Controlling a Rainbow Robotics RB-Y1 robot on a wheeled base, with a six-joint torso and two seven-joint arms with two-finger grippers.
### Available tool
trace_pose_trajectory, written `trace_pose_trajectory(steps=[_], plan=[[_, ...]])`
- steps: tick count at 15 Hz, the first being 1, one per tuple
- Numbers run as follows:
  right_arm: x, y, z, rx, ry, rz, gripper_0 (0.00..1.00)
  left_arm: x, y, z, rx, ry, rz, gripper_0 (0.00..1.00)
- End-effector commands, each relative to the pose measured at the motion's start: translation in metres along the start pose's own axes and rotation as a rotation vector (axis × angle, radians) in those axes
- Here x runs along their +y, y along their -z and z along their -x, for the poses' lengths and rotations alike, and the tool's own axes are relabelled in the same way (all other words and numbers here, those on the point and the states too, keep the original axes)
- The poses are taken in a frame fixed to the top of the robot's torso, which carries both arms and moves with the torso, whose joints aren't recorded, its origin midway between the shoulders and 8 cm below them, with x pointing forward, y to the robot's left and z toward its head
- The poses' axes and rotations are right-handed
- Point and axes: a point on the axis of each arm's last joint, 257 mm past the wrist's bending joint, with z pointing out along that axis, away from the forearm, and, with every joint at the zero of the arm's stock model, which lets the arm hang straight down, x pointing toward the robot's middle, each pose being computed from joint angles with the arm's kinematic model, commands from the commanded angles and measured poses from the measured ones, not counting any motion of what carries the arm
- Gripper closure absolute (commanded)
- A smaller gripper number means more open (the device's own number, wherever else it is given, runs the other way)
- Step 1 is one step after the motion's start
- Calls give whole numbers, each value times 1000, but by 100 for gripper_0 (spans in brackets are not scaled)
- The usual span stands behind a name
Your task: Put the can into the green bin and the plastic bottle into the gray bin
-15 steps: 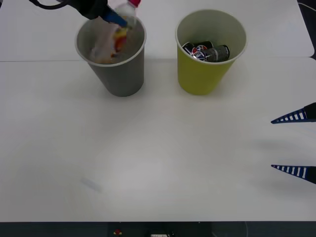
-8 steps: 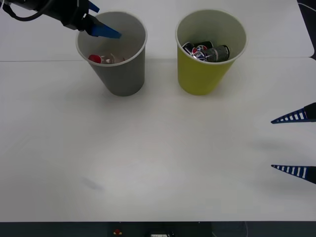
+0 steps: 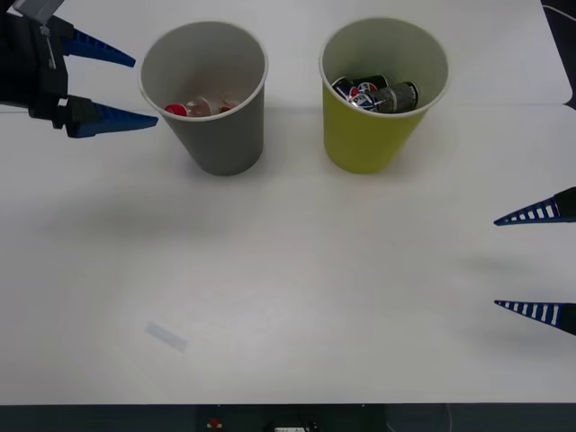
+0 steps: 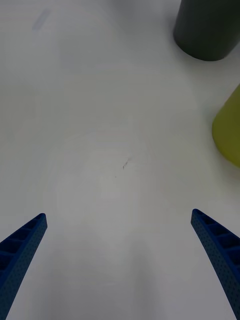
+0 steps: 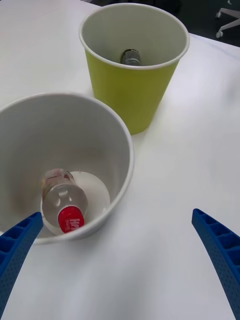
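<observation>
1. Front view: my left gripper (image 3: 112,90) hangs wide open beside the gray tapered bin (image 3: 219,135); dark cans (image 3: 376,94) fill the yellow-green bin (image 3: 369,139).
2. Right wrist view: right gripper (image 4: 125,260) wide, idle.
3. Left wrist view: the clear red-capped plastic bottle (image 5: 63,200) lies inside; I'd retract clear of the rim.

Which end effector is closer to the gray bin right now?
Left. The left end effector is open just beside the gray bin, on the robot's left of it. The right end effector sits open at the table's far right edge, past the green bin.
</observation>
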Motion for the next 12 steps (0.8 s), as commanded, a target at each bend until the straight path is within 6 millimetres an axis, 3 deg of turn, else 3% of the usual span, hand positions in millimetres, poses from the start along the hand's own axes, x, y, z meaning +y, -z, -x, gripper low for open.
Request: trace_pose_trajectory(steps=[1, 4, 6, 12], plan=[[0, 0, 0, 0, 0, 0, 0, -20, 15, -38, -45, -42, -6, 0], [0, 0, 0, 0, 0, 0, 0, -41, 28, -79, -51, -88, 7, 0], [0, 0, 0, 0, 0, 0, 0, -55, 35, -96, -49, -116, 5, 0], [0, 0, 0, 0, 0, 0, 0, -113, 35, -125, -63, -229, -74, 0]])
